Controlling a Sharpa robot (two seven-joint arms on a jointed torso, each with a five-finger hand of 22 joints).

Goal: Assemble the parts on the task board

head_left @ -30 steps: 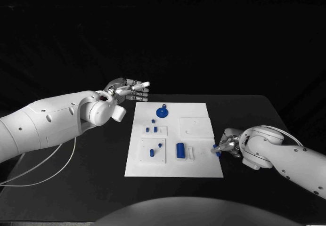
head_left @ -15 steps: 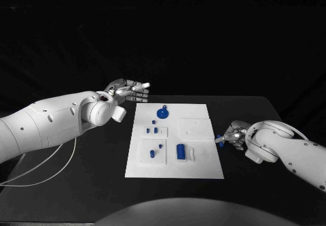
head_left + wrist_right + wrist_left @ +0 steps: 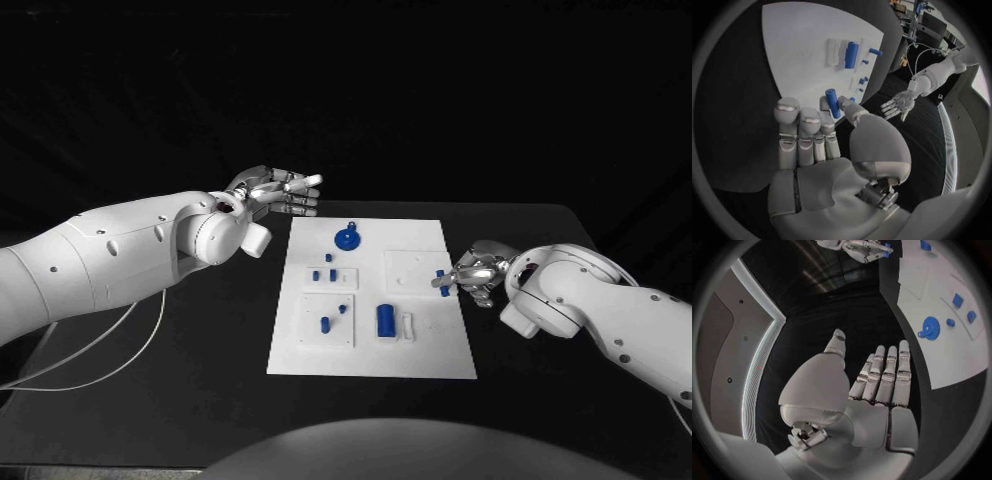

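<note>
The white task board (image 3: pixel 433 355) lies mid-table with several blue parts on it: a round disc (image 3: pixel 346 239) at its far end, small pegs (image 3: pixel 327 273) and a longer block (image 3: pixel 384 319). My right hand (image 3: pixel 469 273) hovers over the board's right edge and pinches a small blue peg (image 3: pixel 441 281) between thumb and finger; the right wrist view shows the peg (image 3: pixel 832 101) at the fingertips. My left hand (image 3: pixel 274 190) is raised beyond the board's far left corner, fingers straight and apart, holding nothing (image 3: pixel 873 390).
Black table (image 3: pixel 173 390) surrounds the board. A thin white cable (image 3: pixel 87 355) runs across the table at the left, below my left arm. A raised white square plate (image 3: pixel 417 270) sits on the board's right half.
My right hand has risen from the board's near right edge and moved farther and inward over the board, carrying the blue peg. The left hand has stayed put.
</note>
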